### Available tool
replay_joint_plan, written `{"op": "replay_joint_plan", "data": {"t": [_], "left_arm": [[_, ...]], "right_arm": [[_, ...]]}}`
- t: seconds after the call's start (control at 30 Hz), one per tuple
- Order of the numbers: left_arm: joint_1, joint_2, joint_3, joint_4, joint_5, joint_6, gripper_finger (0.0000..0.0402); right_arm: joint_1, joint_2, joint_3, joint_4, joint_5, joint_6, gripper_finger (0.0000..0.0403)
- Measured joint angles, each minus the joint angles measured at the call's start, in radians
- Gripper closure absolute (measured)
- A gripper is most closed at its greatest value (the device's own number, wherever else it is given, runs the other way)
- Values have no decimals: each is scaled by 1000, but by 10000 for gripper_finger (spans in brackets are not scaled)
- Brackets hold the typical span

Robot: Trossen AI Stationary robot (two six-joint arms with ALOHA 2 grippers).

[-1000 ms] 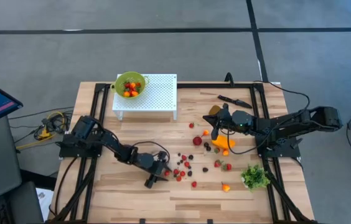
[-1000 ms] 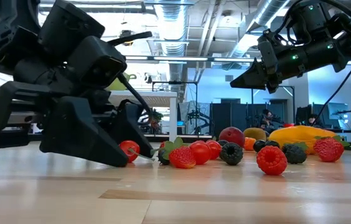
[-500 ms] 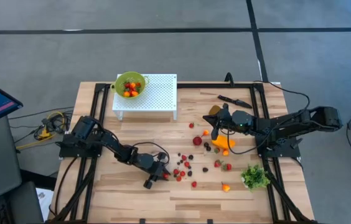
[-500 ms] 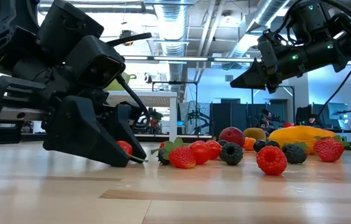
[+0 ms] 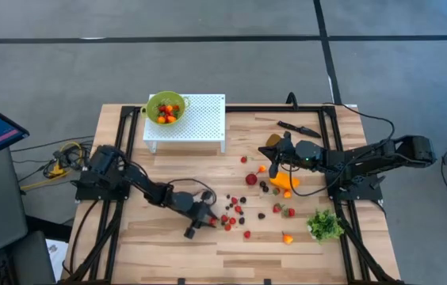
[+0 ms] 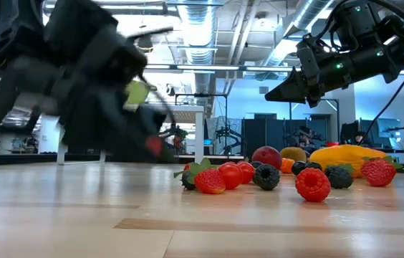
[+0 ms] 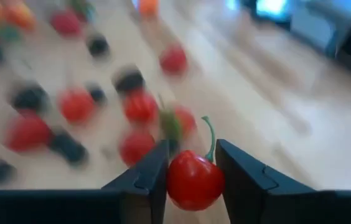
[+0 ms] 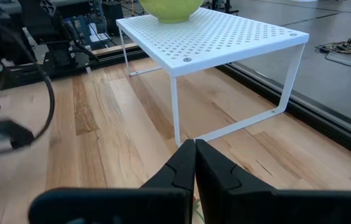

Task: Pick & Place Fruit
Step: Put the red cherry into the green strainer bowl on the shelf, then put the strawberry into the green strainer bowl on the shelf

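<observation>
Many small red and dark fruit pieces (image 5: 238, 210) lie scattered on the wooden table, with a longer orange fruit (image 5: 284, 182) and a brownish oval one (image 5: 273, 140) farther right. My left gripper (image 5: 206, 219) is at the left rim of the scatter, shut on a small red round fruit with a green stem (image 7: 194, 182). My right gripper (image 5: 265, 155) hovers shut above the table near the orange fruit, holding nothing. A green bowl (image 5: 166, 108) with a few fruits stands on a white perforated rack (image 5: 200, 119) at the far left. My left gripper pinches the red fruit by its two opposite sides (image 7: 174, 182) between its two fingers (image 7: 145, 183). The fingers slant down from the table's left. The fruit's green stem (image 7: 211, 134) sticks out past the fingertips. In the low view the fruit (image 6: 155, 147) hangs clear of the tabletop.
A green leafy bunch (image 5: 326, 225) lies near the right front, and a black knife (image 5: 299, 127) at the far right. Bare wood lies in front of the rack and along the near edge. Black frame rails run along both sides of the table.
My left gripper has shut on the red fruit, which lay on the table between its open fingers, and has then risen with it, lifting it clear of the wood. The other fruit has stayed where it was.
</observation>
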Motion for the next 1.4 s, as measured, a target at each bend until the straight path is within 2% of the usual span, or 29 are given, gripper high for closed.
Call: {"op": "replay_joint_plan", "data": {"t": [0.1, 0.2, 0.4, 0.6, 0.73, 0.83, 0.97, 1.1, 1.27, 1.4], "left_arm": [[29, -95, -17, -7, -6, 22, 274], [66, -235, -31, -38, -85, 103, 277], [162, -547, -37, -90, -451, 314, 294], [297, -807, -37, -102, -783, 530, 271], [400, -918, -36, -168, -938, 608, 283], [476, -964, -36, -274, -963, 581, 306], [553, -966, -36, -430, -960, 490, 338], [609, -929, -36, -473, -940, 468, 364], [597, -913, -36, -469, -937, 468, 377], [533, -913, -36, -469, -902, 468, 359]], "right_arm": [[0, 0, 0, -1, 0, 0, 397], [0, 0, 0, 0, 0, 0, 397], [0, 0, 0, 0, 0, 0, 397], [0, 0, 0, 0, 0, 0, 397], [0, 0, 0, 0, 0, 0, 397], [0, 0, 0, 0, 0, 0, 397], [0, 0, 0, 0, 0, 0, 397], [0, 0, 0, 0, 0, 0, 397], [0, 0, 0, 0, 0, 0, 397], [0, 0, 0, 0, 0, 0, 397]]}}
